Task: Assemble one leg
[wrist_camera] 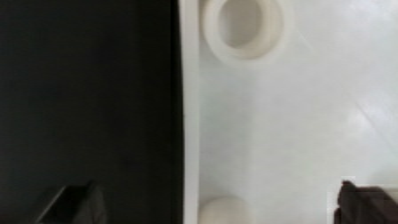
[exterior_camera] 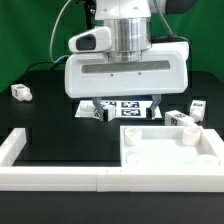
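The gripper [wrist_camera: 222, 203] hangs low with its jaws spread wide and nothing between them; beneath it lies the edge of the square panel [exterior_camera: 165, 150], with a corner socket [wrist_camera: 244, 28] in sight, probably the target for fitting; the leg [exterior_camera: 181, 119] lies ungrasped on the table just behind the panel, at the exterior view's right
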